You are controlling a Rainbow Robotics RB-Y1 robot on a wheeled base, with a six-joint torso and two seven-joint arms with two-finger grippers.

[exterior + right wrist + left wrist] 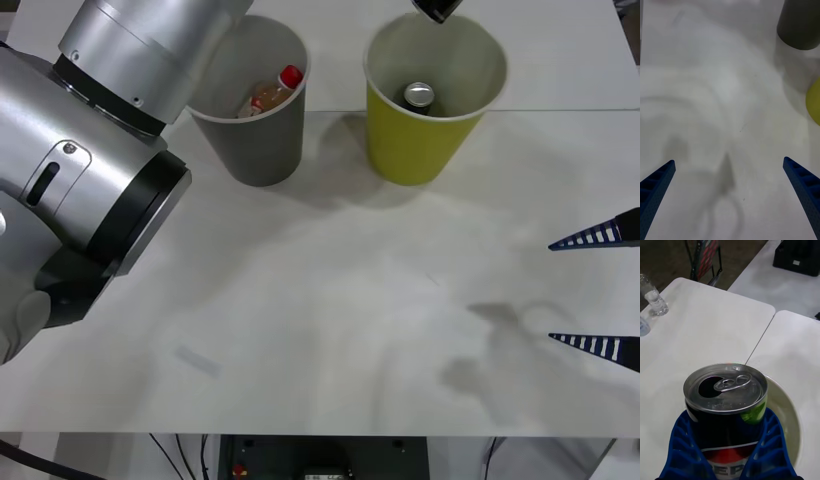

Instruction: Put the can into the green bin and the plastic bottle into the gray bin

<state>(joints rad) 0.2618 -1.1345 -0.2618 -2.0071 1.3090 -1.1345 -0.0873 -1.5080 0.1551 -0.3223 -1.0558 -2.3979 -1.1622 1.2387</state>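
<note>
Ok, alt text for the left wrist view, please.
The left gripper, blue and ribbed, clasps the slim dark logo can, its opened silver top up, above the pale inside of the yellow-green round bin on a white table.

Two bins (255,150) (415,140), two cans (419,95) (726,408), one plastic bottle (272,92), two grippers (600,292) (730,461).

Bright, even overhead light, soft smeared shadows on the white table (330,330), perhaps slight blur in the right wrist view.

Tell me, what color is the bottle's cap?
Red. The bottle sits in the gray bin; the front view shows it best.
</note>
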